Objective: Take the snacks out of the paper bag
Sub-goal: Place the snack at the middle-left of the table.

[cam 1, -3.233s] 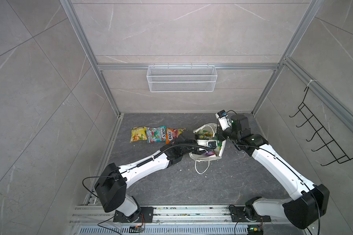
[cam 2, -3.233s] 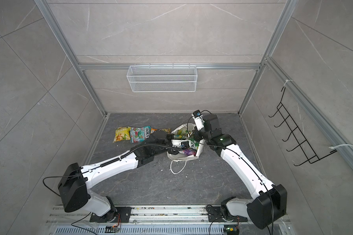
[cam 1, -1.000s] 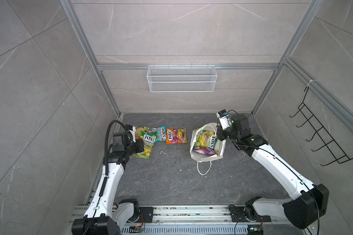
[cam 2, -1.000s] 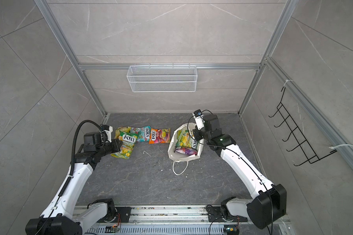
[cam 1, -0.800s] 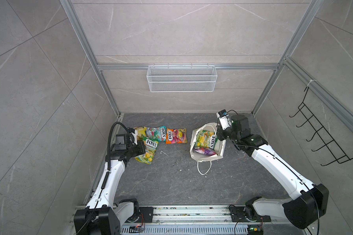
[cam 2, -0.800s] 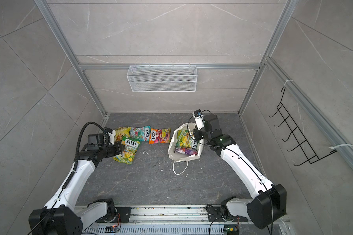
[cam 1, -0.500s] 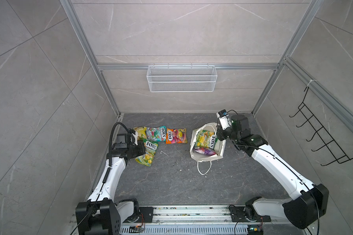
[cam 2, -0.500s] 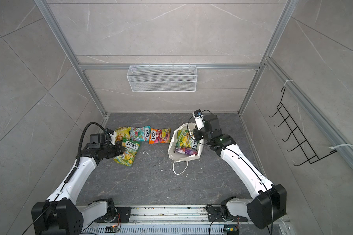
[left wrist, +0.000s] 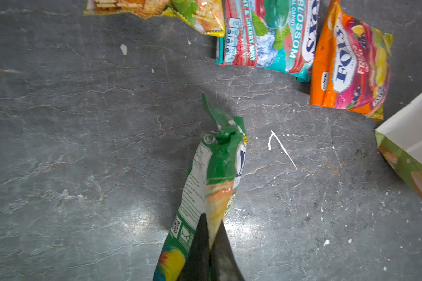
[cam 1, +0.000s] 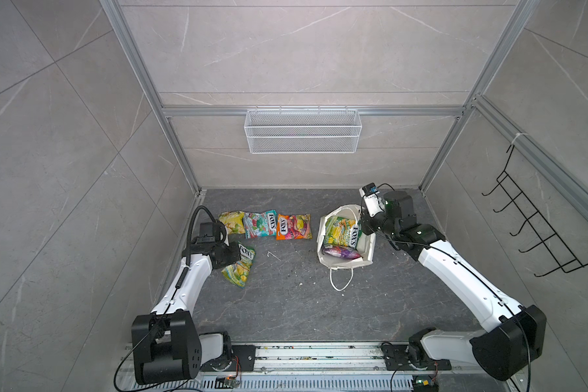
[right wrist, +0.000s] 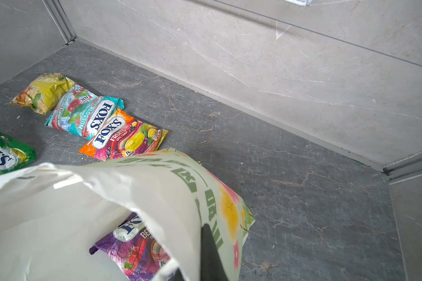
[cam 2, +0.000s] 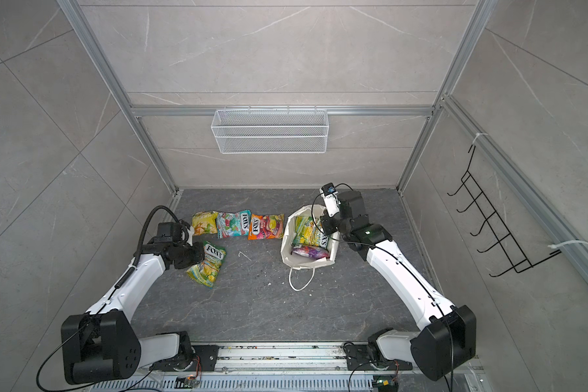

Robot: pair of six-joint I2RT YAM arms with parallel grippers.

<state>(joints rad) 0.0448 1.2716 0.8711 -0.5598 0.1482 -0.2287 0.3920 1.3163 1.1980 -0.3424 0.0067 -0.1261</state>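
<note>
The white paper bag (cam 1: 369, 250) stands open at the right of the floor, and my right gripper (cam 1: 365, 231) is shut on its far rim (right wrist: 195, 219). Inside it lie a green-yellow snack (cam 1: 342, 232) and a purple one (right wrist: 137, 245). My left gripper (left wrist: 211, 240) is shut on an end of another green-yellow snack (cam 1: 242, 266), which hangs low over the floor at the left. Three more snacks lie in a row further back: yellow (cam 1: 232, 222), teal-red (cam 1: 260, 224) and orange (cam 1: 293, 226).
A white wire mesh basket (cam 1: 302, 135) hangs on the back wall and a black hook rack (cam 1: 537, 234) on the right wall. The bag's cord handle (cam 1: 342, 281) lies on the floor in front of it. A small white scrap (cam 1: 274, 256) lies mid-floor.
My left arm has pulled out of the bag with the green-yellow snack, swung it to the left and brought it nearer and lower. The right arm and bag have stayed still.
</note>
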